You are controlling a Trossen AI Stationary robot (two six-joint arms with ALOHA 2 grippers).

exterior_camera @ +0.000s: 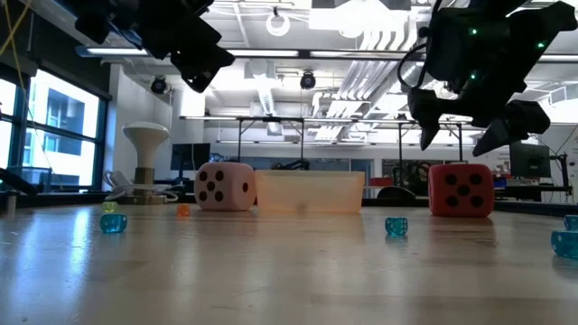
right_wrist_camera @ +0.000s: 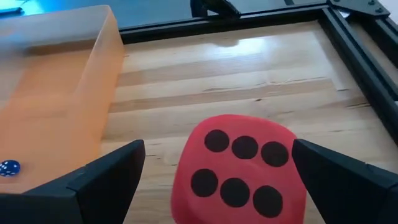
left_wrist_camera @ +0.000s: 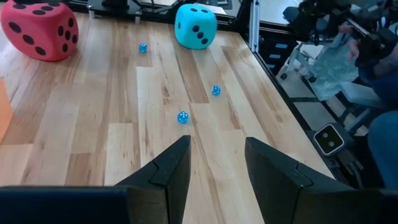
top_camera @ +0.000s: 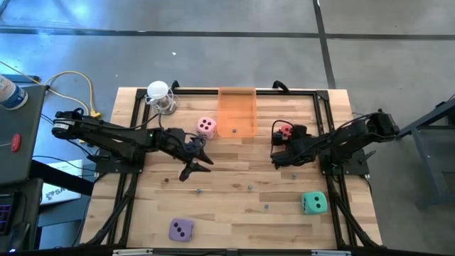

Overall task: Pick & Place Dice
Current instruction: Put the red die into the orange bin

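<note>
While your right pincer [top_camera: 279, 149] hangs right of centre in the high view, its fingers stand spread wide with nothing between them, and the red die [right_wrist_camera: 236, 169] sits on the desk [top_camera: 234, 206] straight ahead of it, filling the gap between the two fingers in the right wrist view. You can see six dark pips on the face turned toward that camera. In the low view the red die [exterior_camera: 461, 190] rests at the right of the frame, under the raised pincer and clear of it.

Your left pincer [top_camera: 199, 162] sits left of centre in the high view, lifted off the desk, its fingers [left_wrist_camera: 168, 171] parted by a narrow gap and holding nothing. The pink die [top_camera: 206, 127] lies just above it in that frame, close beside the left wall of the orange tray [top_camera: 237, 107] at the top centre. The teal die [top_camera: 313, 203] is at the lower right and the purple die [top_camera: 180, 229] at the lower left, both well apart from either pincer. Small blue dice [left_wrist_camera: 183, 117] are scattered over the wood. A white-topped stand [top_camera: 159, 94] is at the upper left corner of the desk.
</note>
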